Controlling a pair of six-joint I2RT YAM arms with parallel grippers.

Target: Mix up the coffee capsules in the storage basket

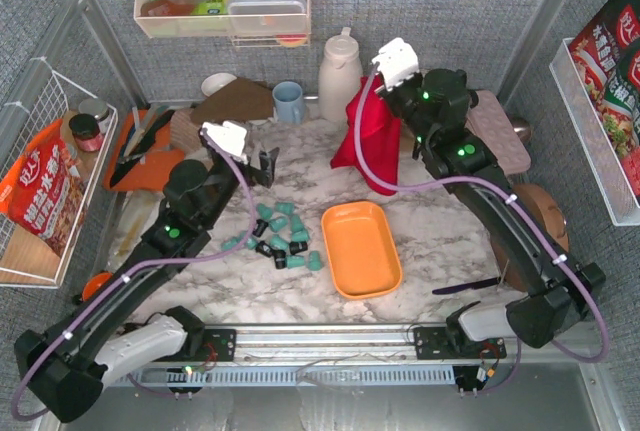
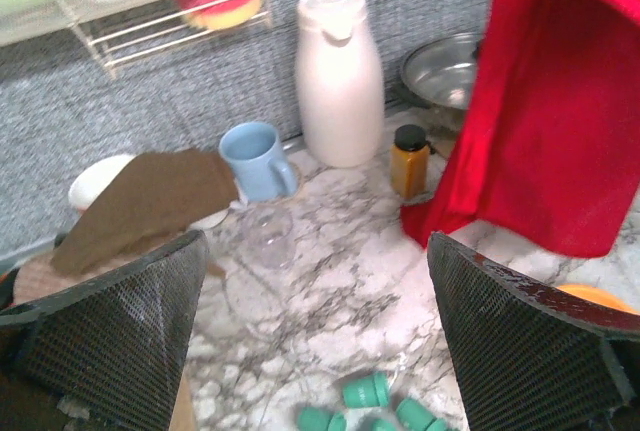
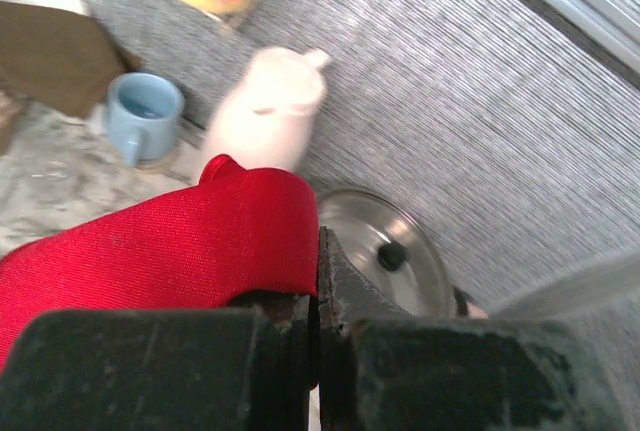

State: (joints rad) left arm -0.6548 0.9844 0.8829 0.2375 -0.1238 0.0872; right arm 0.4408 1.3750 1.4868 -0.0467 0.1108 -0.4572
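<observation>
Left arm (image 1: 150,251): elbow folded back at the near left corner, forearm reaching forward and inward over the table. The wrist is bent so the left gripper (image 1: 263,166) points roughly level, toward the back wall. Its jaws stand wide apart, nothing between them. In the wrist view the two black mesh-faced fingers (image 2: 110,336) sit at opposite edges of the frame.

Right arm (image 1: 500,211): elbow low at the near right corner, forearm stretched long toward the back of the table, wrist raised high. The right gripper (image 3: 318,331) has its jaws pressed together, with a fold of red cloth (image 3: 160,251) pinched at the seam and hanging from it.
</observation>
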